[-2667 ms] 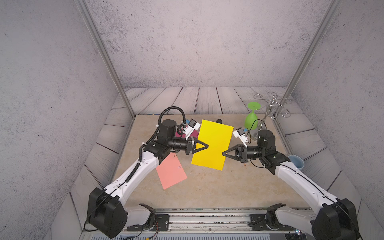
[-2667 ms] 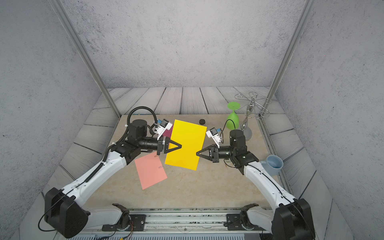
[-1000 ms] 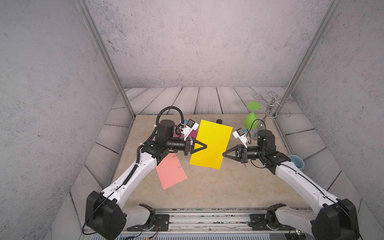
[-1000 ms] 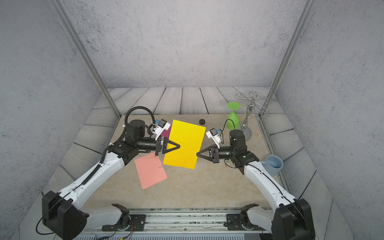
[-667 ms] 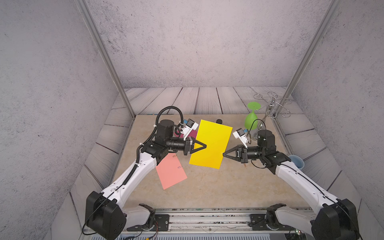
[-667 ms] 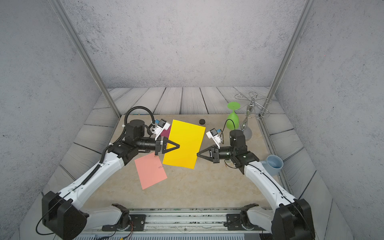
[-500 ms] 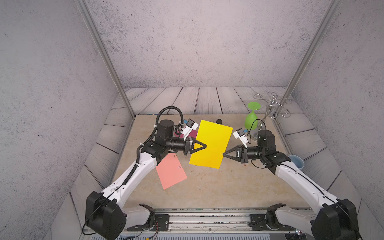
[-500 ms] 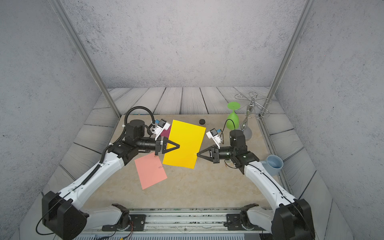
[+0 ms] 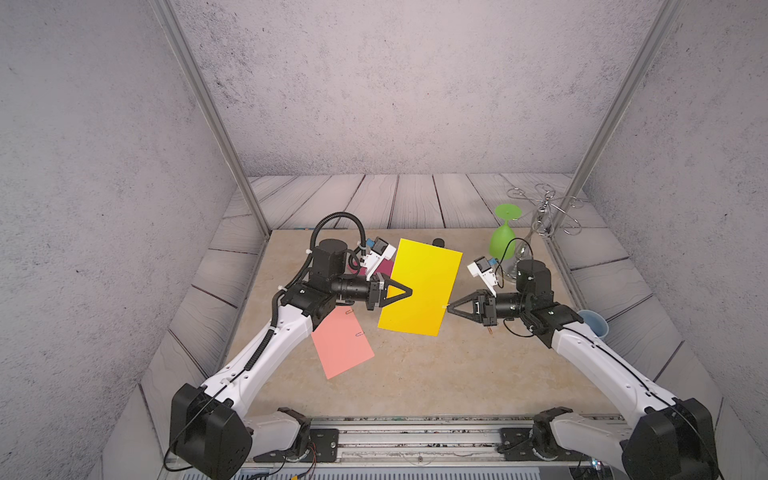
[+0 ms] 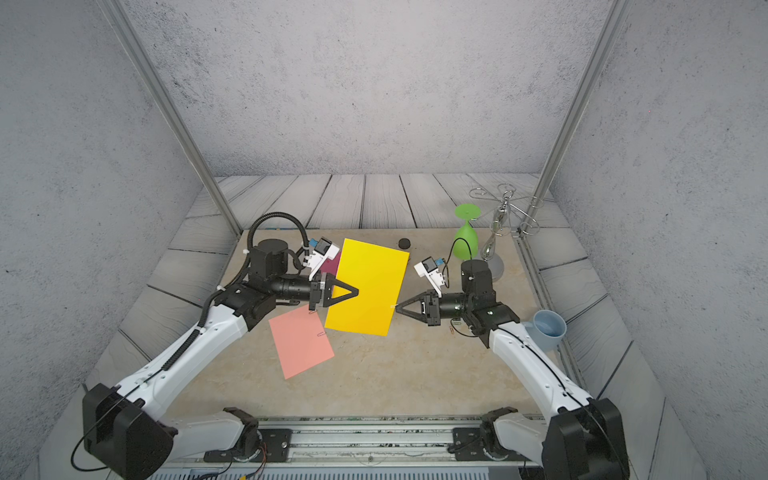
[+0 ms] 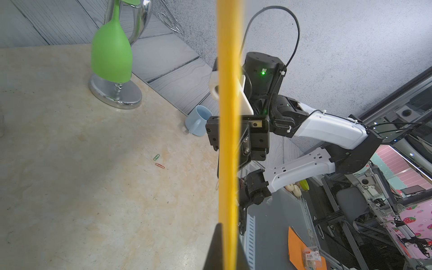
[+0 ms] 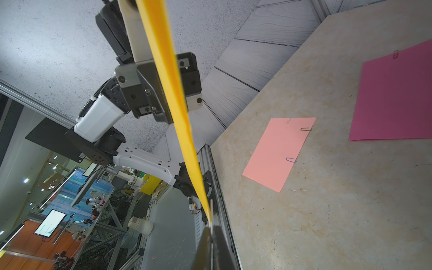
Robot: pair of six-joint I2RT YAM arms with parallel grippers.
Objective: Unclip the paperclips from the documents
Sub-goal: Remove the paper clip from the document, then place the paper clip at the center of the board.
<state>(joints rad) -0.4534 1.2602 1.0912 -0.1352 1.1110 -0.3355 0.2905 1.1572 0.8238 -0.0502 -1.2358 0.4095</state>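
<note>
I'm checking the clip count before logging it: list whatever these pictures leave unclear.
- Yellow sheet: edge-on in both wrist views, so clips on it are unseen there.
- Magenta sheet: in both top views mostly behind the yellow sheet and the left arm's camera; cut off by the right wrist view's edge.
- Right gripper: shut at the yellow sheet's edge; the pale speck there is too small to name.

Grey speckled walls (image 9: 374,83) enclose a beige stone-look tabletop (image 9: 415,374) (grey plank flooring (image 9: 415,199) behind); beyond, seemingly an office with monitors (image 12: 50,222).
</note>
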